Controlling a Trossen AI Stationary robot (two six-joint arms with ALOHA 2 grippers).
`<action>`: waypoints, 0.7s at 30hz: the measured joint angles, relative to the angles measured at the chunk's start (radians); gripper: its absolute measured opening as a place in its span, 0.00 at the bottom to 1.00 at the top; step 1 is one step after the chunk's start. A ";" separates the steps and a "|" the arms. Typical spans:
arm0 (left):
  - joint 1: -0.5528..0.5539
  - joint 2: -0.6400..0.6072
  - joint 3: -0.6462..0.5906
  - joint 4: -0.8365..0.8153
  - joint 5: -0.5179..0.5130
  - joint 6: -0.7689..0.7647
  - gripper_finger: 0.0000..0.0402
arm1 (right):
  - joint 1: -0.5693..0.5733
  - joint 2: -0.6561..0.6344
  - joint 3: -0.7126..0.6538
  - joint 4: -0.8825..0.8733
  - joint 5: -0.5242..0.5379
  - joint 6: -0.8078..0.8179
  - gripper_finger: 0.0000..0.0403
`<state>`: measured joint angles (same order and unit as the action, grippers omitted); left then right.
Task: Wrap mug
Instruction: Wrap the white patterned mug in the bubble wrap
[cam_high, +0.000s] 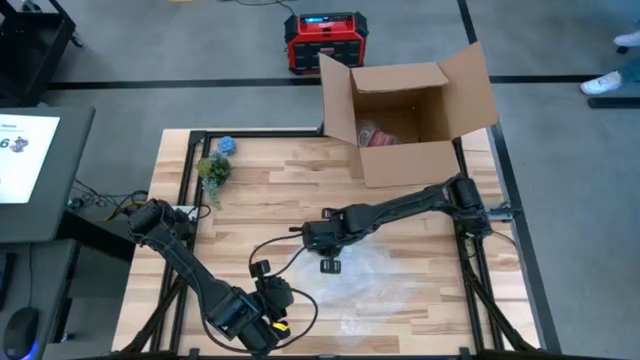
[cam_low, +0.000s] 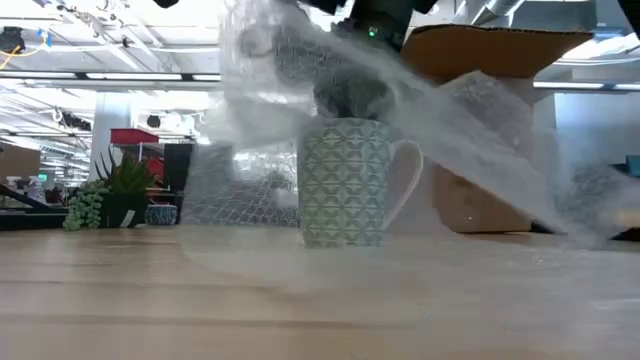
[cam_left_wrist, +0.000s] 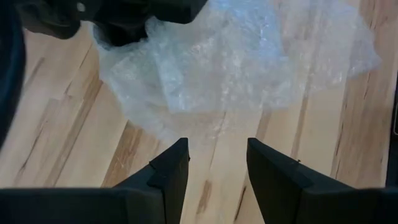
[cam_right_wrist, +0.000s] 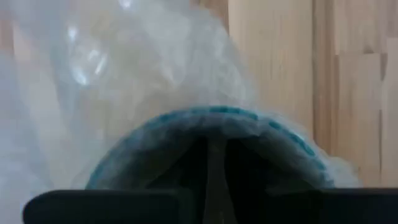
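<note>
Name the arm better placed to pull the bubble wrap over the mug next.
Right. Its end effector hangs over the mug, apparently pinching bubble wrap already draped there. The left end effector is open, off the sheet's edge.

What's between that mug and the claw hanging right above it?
Bubble wrap: in the low view, the sheet drapes from the right gripper over the mug.

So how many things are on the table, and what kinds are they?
Mugs: 1
Bubble wrap sheets: 1
Cardboard boxes: 1
Small plants: 1
Blue balls: 1
Total: 5
</note>
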<state>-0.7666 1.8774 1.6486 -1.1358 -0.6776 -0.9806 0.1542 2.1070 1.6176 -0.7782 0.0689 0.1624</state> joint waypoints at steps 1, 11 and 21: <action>0.000 0.000 0.000 0.001 -0.006 0.000 0.34 | 0.001 0.001 0.000 -0.001 0.000 -0.008 0.10; 0.000 0.000 0.000 0.014 -0.021 0.003 0.34 | 0.028 -0.177 -0.014 -0.070 0.004 -0.002 0.07; 0.000 0.004 0.000 0.131 0.018 0.070 0.34 | 0.079 -0.234 -0.043 -0.052 0.004 0.032 0.03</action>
<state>-0.7666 1.8812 1.6482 -1.0043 -0.6594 -0.9107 0.2330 1.8730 1.5747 -0.8302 0.0731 0.1947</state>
